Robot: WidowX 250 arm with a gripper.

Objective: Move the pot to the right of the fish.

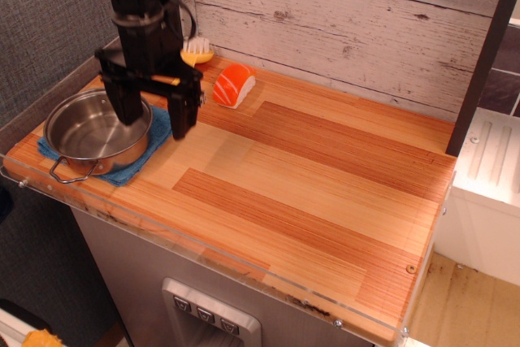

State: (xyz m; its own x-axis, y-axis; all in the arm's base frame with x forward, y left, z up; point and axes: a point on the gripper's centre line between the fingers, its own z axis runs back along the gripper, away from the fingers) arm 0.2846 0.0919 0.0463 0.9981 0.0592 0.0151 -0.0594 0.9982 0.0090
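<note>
The shiny steel pot (91,132) sits on a blue cloth (159,129) at the left end of the wooden counter, one wire handle pointing to the front. The fish (233,84), a small orange sushi piece with white stripes, lies near the back wall, right of the pot. My black gripper (155,117) hangs open over the pot's right rim. Its left finger is inside the rim and its right finger (184,114) is outside, over the cloth. It holds nothing.
A yellow-handled brush with white bristles (196,51) lies by the back wall behind the gripper. A grey wall stands on the left and a plank wall at the back. The counter (325,176) stretches right to a dark post (486,54).
</note>
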